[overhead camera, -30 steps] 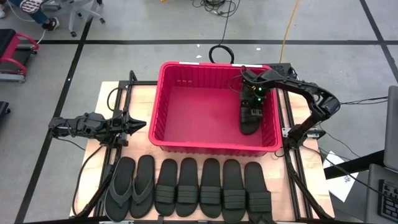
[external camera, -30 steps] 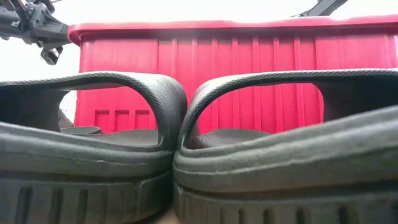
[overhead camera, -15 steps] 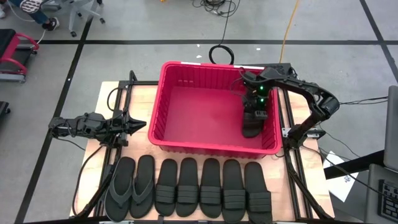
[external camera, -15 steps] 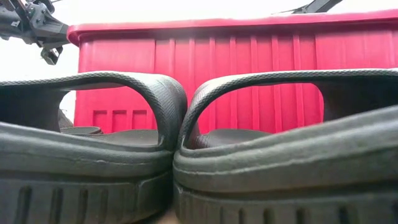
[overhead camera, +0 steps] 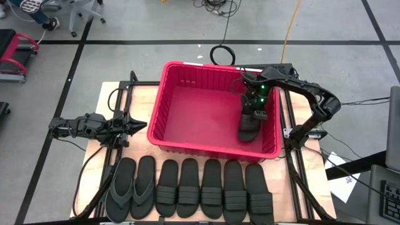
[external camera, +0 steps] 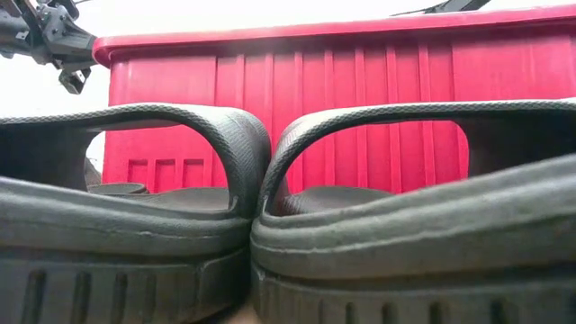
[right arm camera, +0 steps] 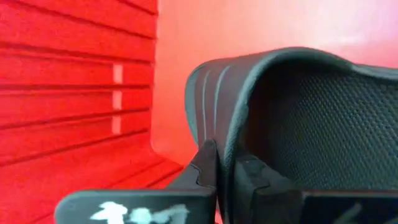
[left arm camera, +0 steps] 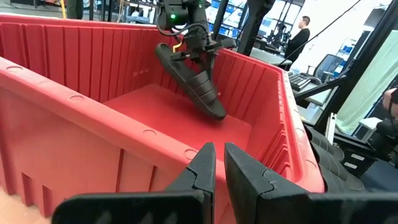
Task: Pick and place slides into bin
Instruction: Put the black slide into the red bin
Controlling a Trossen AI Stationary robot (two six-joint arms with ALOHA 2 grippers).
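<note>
The red bin stands mid-table. Inside it, near its right wall, my right gripper is shut on a black slide, which slants down to the bin floor. Along the table's near edge lie a row of black slides and, left of them, a dark-grey flip-flop pair, all soles down. Two of these slides fill the low view. My left gripper hovers shut and level just outside the bin's left wall, touching nothing. My right gripper pinches the slide's ribbed band at its edge, one finger on the band's outer face and one under it. The fingers come slanting down from above. The slide hangs tilted, its lower end on the bin floor.
Dark rails run along the table's left and right sides. A cable loop lies behind the bin. Bare wood shows left of the bin. A person stands far off in the room.
My right gripper has risen a little and tipped inside the bin, still holding the slide. The slide's held end has come up and its lower end has swung toward the table's left. The bin has shifted slightly.
</note>
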